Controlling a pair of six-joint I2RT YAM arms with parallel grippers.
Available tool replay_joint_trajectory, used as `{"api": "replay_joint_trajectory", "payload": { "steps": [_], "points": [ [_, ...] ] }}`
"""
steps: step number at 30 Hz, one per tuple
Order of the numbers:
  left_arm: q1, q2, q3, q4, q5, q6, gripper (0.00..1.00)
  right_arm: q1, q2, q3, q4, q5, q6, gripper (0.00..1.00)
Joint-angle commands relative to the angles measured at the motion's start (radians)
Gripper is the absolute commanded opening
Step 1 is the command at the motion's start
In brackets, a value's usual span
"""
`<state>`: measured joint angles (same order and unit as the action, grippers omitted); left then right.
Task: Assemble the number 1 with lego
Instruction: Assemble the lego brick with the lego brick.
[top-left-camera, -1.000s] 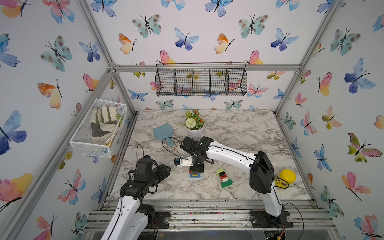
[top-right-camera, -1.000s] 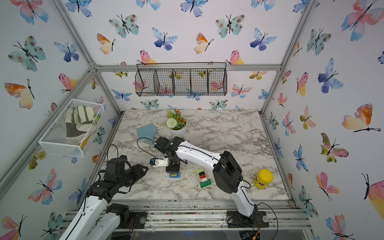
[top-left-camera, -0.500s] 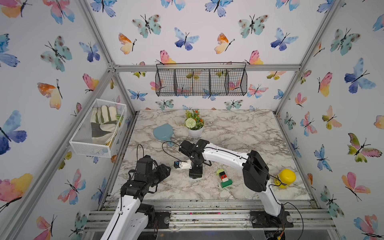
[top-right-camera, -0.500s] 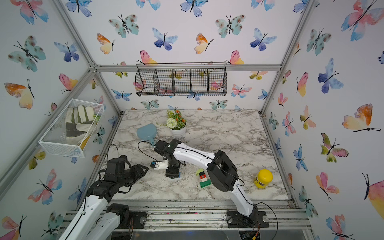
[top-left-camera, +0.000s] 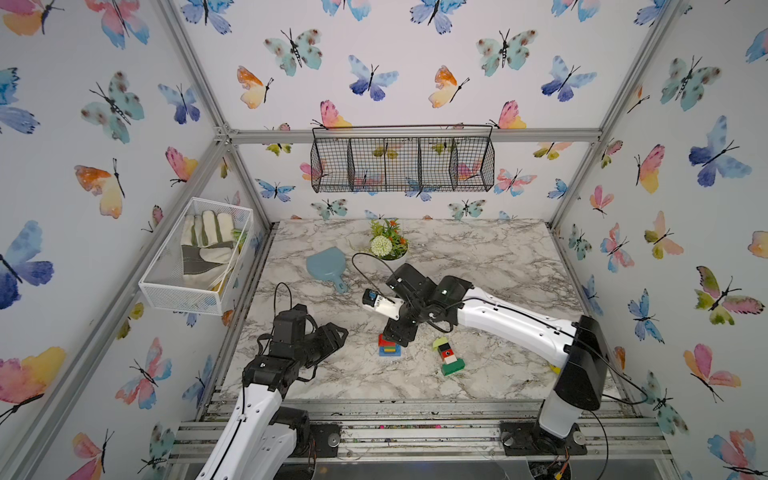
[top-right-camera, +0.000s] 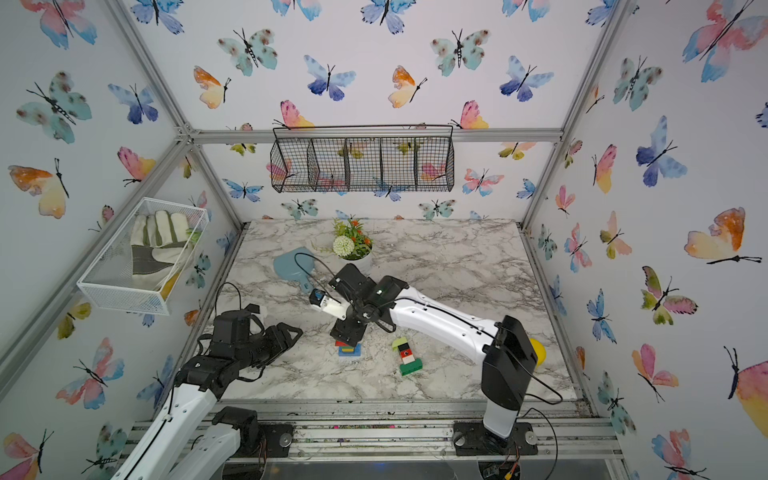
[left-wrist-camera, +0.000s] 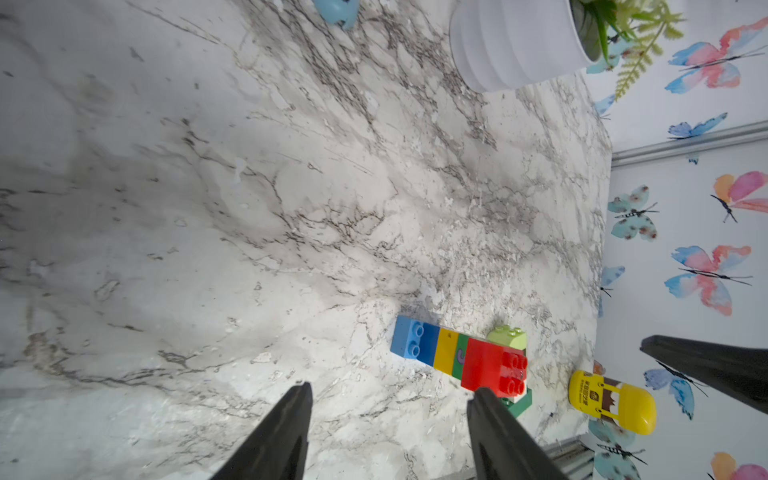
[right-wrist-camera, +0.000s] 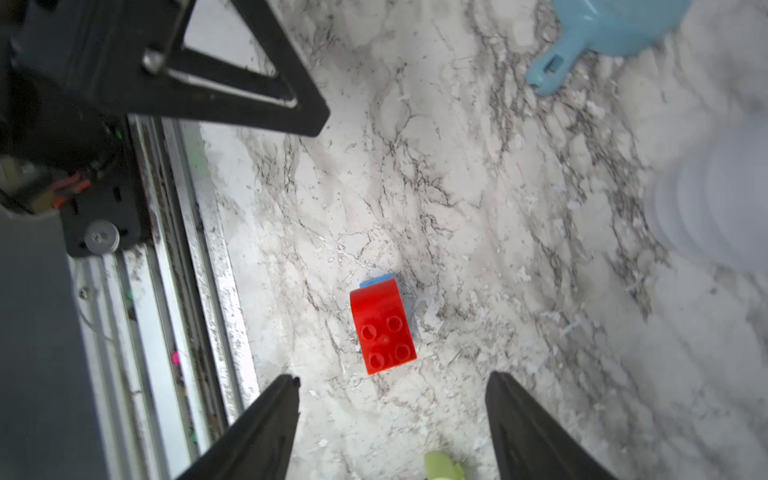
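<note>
Listener: Where is the lego?

Describer: A short stack stands upright on the marble table, on the side of the white flower pot that faces the arm bases, and well apart from it. On top is a red brick with its studs up, then green, yellow and a longer blue base. A second joined piece — lime, black, white with red, green — lies farther from the pot again, towards the robot's right.

Listener: And the grippers?

Describer: The right gripper hangs just above the stack, jaws apart and clear of the red brick, holding nothing. The left gripper sits about as far from the pot as the stack, on the robot's left, pointing towards the bricks. Its jaws are apart too, with only bare marble between them.

Listener: Anything else on the table?

Describer: A pale blue scoop lies just beside the pot on the robot's left. A yellow-lidded jar stands far from the pot on the robot's right — mostly hidden by the right arm in both top views
</note>
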<state>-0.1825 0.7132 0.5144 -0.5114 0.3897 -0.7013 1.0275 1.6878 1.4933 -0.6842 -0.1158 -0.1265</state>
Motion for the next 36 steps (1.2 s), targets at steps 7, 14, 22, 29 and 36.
{"api": "replay_joint_trajectory", "payload": {
  "steps": [7, 14, 22, 29, 36],
  "points": [
    [-0.135, 0.123, 0.016, 0.176, 0.128, -0.022, 0.71, -0.022, -0.106, -0.253, 0.269, -0.05, 0.802, 0.43],
    [-0.232, 0.243, 0.015, 0.281, 0.103, -0.055, 0.69, -0.033, -0.057, -0.269, 0.28, -0.085, 0.824, 0.46],
    [-0.248, 0.34, 0.015, 0.343, 0.109, -0.055, 0.64, -0.04, -0.002, -0.249, 0.247, -0.066, 0.838, 0.39],
    [-0.257, 0.388, 0.024, 0.378, 0.12, -0.051, 0.64, -0.057, 0.025, -0.237, 0.259, -0.068, 0.836, 0.38],
    [-0.26, 0.414, 0.015, 0.383, 0.123, -0.047, 0.61, -0.064, 0.064, -0.216, 0.253, -0.084, 0.832, 0.36]
  ]
}}
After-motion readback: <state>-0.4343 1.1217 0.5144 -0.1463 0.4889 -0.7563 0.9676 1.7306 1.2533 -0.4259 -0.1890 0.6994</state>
